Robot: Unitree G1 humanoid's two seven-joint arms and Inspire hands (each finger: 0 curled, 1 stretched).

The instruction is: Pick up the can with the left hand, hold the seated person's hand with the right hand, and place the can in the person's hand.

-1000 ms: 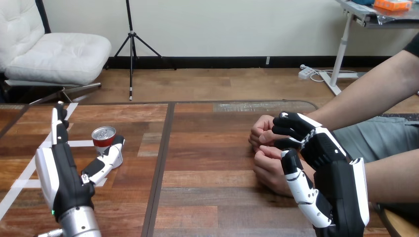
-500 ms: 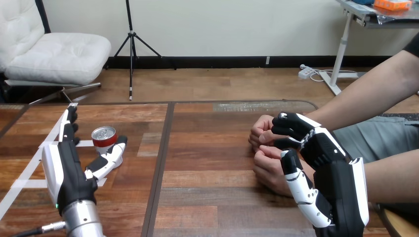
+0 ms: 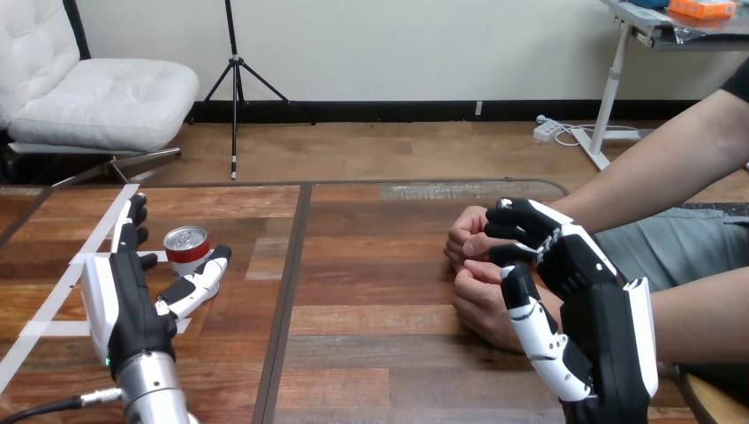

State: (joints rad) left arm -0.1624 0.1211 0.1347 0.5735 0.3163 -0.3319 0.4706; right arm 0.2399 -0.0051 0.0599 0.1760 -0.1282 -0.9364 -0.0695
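Red can stands upright beside the open left robot hand, while the right robot hand hovers half-curled near the person's hands.

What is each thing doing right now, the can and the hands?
Red can with silver top: upright on the wooden table, not lifted.
Left hand: open, thumb and fingers either side of the can.
Right hand: half-curled in the air near the person's hands.

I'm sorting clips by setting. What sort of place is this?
Probably a robot handover test setup: tape marks on the table, a can by the left robot hand, the right robot hand in the air near a person's hands.
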